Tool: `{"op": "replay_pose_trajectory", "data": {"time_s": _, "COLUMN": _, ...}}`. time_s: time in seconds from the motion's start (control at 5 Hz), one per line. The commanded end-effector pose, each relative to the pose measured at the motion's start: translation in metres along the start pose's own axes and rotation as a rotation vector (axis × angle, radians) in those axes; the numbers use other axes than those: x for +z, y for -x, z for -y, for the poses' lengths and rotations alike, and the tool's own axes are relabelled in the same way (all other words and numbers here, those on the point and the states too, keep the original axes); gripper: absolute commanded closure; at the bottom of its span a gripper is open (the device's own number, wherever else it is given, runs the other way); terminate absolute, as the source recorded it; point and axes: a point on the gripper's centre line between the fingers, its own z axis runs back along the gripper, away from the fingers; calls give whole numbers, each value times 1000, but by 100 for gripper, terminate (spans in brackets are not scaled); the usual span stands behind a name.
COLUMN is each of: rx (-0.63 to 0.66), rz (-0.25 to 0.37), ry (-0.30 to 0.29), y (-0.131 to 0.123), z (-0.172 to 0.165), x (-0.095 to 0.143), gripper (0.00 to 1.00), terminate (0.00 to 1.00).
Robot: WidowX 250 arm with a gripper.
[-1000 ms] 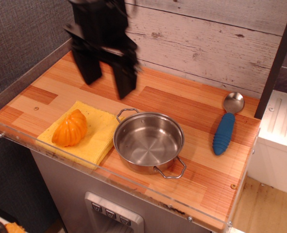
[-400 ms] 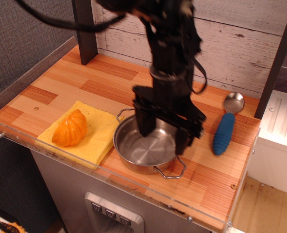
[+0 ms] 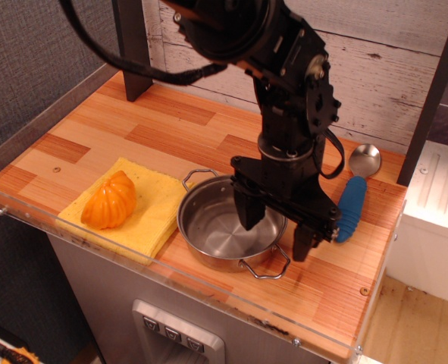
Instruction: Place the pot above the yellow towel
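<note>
Observation.image view: my black claw (image 3: 275, 230) hangs low over the right side of the shallow shiny stainless-steel pot (image 3: 225, 230), jaws spread wide. One finger (image 3: 249, 212) reaches down inside the bowl; the other sits outside, past the right rim. Nothing gripped. Pot rests on the wooden-plank counter (image 3: 133, 129), its left edge touching the flat bright yellow towel (image 3: 151, 205). Orange ribbed pumpkin toy (image 3: 110, 200) lies on the towel. Steel spoon with ribbed blue handle (image 3: 355, 196) lies right of my claw, on the counter.
</note>
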Motion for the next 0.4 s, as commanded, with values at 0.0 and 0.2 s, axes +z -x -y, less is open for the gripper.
{"op": "replay_pose_trajectory", "data": {"time_s": 0.0, "rx": -18, "rz": 15, "ry": 4, "y": 0, "z": 0, "x": -4, "gripper": 100, "terminate": 0}}
{"op": "replay_pose_trajectory", "data": {"time_s": 0.2, "rx": -18, "rz": 10, "ry": 9, "y": 0, "z": -3, "x": -2, "gripper": 100, "terminate": 0}}
